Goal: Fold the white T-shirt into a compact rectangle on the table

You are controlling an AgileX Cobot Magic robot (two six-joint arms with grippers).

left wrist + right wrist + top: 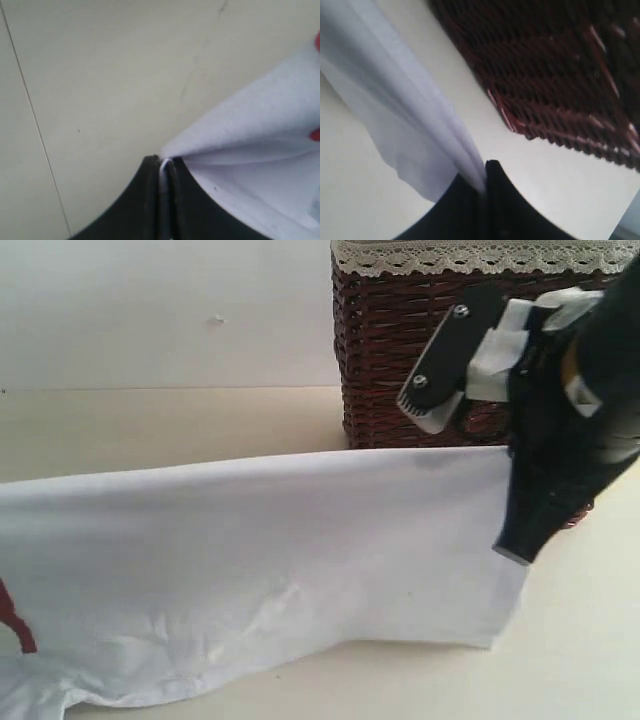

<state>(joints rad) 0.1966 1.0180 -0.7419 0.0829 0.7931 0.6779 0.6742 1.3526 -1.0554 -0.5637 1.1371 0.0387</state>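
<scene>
Pale cream desk (150,430) runs back to a plain white wall. Across it the white T-shirt (250,560) hangs as a wide sheet, its upper edge raised and stretched taut, its lower edge trailing on the desk toward the near edge. A bit of red lettering (14,625) shows at one end.

I judge the fold to be in mid-course. The cloth looks doubled over, but no compact rectangle lies flat yet. Laying it down and the further folds remain.

A dark wicker basket (400,360) stands behind the shirt near the desk's far edge. Its inside is out of sight, so I cannot tell its contents.

The left tool (165,162) is pinched shut on the cloth's edge, and the right tool (482,172) likewise.
</scene>
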